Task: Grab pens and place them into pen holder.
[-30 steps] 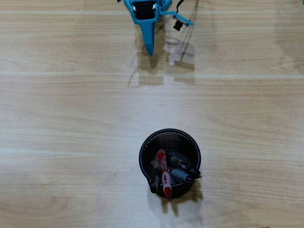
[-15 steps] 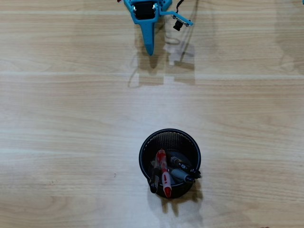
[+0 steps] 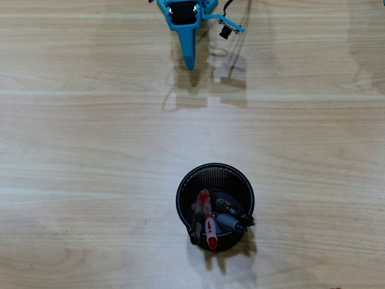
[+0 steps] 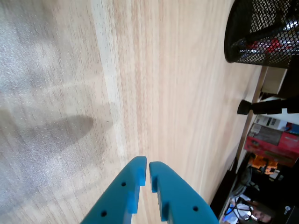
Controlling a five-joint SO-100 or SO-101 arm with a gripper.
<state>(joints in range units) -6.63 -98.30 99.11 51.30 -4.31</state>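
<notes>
Pens (image 3: 209,220) are sitting bunched inside the holder (image 3: 182,186), their lower ends hidden; the gripper (image 4: 147,167), fingers nearly together, is hanging well apart.

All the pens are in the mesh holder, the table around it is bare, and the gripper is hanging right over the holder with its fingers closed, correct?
Not quite. The gripper is not over the pen holder; the overhead view shows it at the top edge, far from the holder. The rest stands: the pens are in the holder, the table is bare, and the wrist view shows the fingers closed.

Pens (image 3: 210,220) inside pen holder (image 3: 183,186), low centre of table (image 3: 90,150); claw (image 3: 190,63) well apart at top
</notes>
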